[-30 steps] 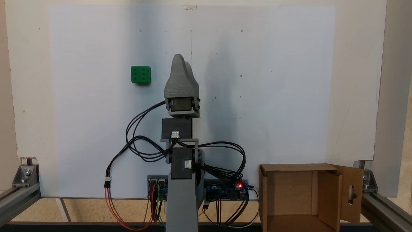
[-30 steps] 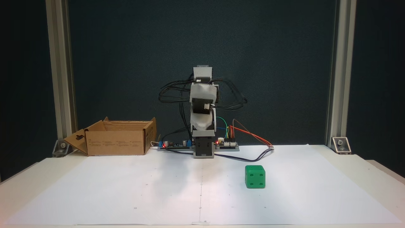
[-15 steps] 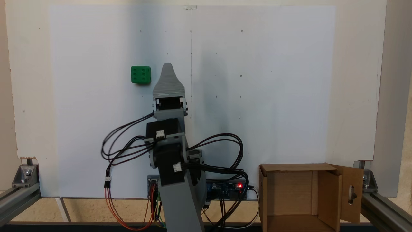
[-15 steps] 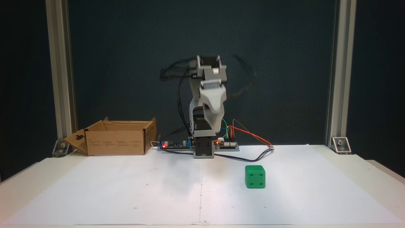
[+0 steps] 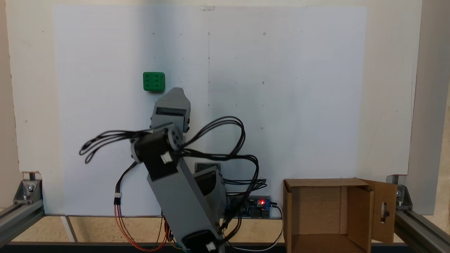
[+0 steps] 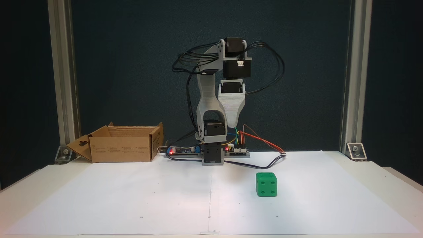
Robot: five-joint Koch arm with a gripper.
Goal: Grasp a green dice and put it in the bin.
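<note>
- Fixed view from the front of the desk: I see the green dice (image 6: 266,184) resting on the white paper sheet (image 6: 132,198), right of the sheet's centre line and well short of the front edge, with nothing touching it.
- My gripper (image 6: 232,121) hangs high above the paper, pointing down, well apart from the dice and nearer the arm's base.
- From the fixed view above, the gripper (image 5: 177,92) sits just beside the dice (image 5: 154,81), so it is nearly lined up but still far overhead.
- Its jaws lie one behind the other, so I cannot tell whether they are parted or closed.
- The bin (image 6: 123,143) stands empty at the back left corner of the desk.
- I judge this the approach step: next I must spread the jaws, shift over the dice and descend.
</note>
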